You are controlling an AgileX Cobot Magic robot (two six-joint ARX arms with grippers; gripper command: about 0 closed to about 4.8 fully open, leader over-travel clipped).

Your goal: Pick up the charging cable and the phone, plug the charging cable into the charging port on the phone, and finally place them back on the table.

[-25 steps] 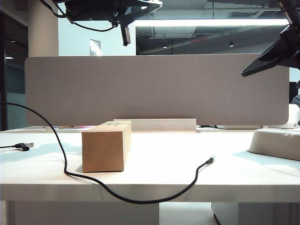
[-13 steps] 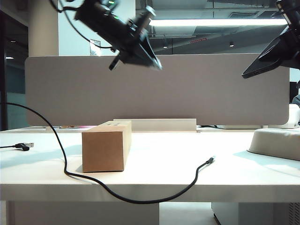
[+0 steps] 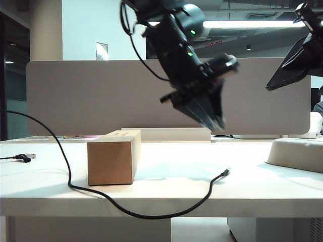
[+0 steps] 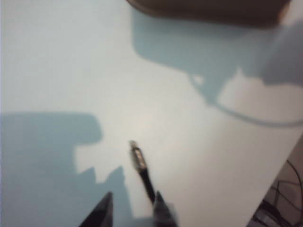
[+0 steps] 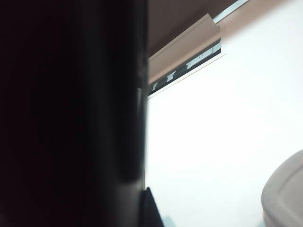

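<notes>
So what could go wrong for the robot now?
1. The left gripper is coming down with jaws apart at the silvery plug of the charging cable. The plug is small; the gripper might miss it or nudge it away.
2. The cable hangs in a loop over the table edge, so a tug could snag it or drag it against the cardboard box.
3. The right gripper holds the phone high up; if it slips, it falls far.

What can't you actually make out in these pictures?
- Charging port: the phone is held high by the right gripper, too small in the exterior view; fills the right wrist view as a dark blur.
- Left gripper: motion-blurred.
- Charging cable: runs off the left edge.
</notes>
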